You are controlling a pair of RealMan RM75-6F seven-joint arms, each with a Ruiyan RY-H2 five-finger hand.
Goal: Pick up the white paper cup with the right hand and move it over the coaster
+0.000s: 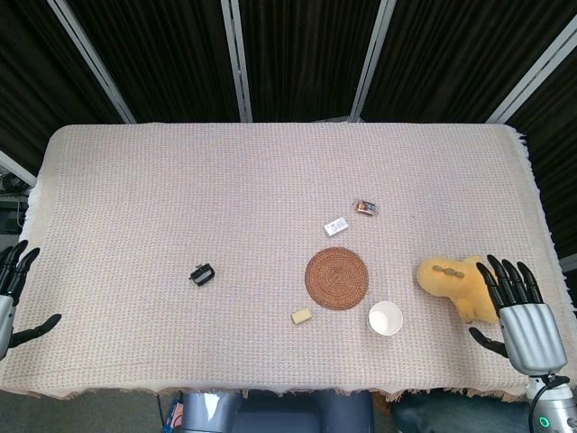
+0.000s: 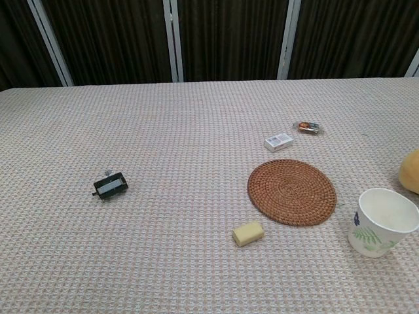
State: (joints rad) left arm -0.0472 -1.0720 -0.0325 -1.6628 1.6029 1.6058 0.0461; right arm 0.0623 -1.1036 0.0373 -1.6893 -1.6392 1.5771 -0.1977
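The white paper cup stands upright on the cloth, just right of and nearer than the round woven coaster. My right hand shows only in the head view, at the table's near right corner, fingers spread and holding nothing, well to the right of the cup. My left hand is at the near left edge, fingers apart and empty. Neither hand appears in the chest view.
A yellow plush toy lies between the cup and my right hand. A yellow eraser-like block, a small white box, a small wrapped item and a black clip lie on the table.
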